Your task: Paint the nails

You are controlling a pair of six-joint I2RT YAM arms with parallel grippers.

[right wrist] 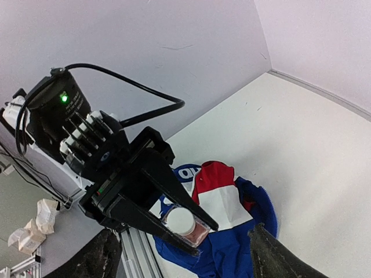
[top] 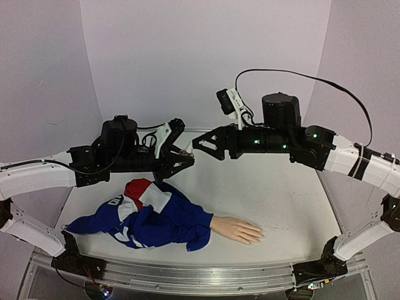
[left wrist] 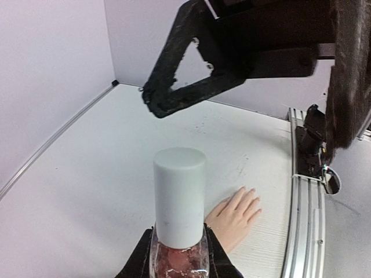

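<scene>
Cap removal looks the step in hand: left gripper [top: 182,156], at frame centre, clamps the polish bottle [left wrist: 178,262] with its white cap [left wrist: 179,194] on, right gripper [top: 197,146] gapes empty just beside and must close on that cap and twist, nails [top: 257,236] lying lower centre on the mannequin hand [top: 236,229].

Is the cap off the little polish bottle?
No, the pale cap sits on top of the bottle, which the left gripper holds.

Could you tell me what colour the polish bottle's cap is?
Pale grey-white cap, clearest in the left wrist view.
</scene>
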